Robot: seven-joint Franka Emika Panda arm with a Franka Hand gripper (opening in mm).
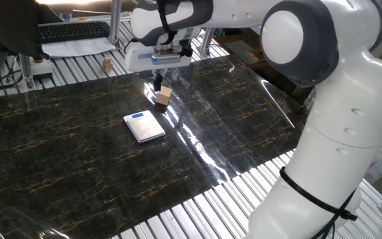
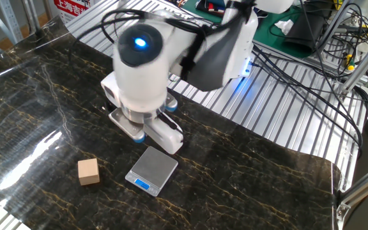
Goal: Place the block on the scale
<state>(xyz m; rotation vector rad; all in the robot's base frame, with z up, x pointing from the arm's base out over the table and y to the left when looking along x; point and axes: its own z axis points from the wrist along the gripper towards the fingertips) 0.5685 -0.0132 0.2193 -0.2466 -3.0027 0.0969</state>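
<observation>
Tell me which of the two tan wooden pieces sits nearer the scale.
The block on the dark mat, close to the scale. The smaller wooden piece sits off the mat on the slatted table.
</observation>
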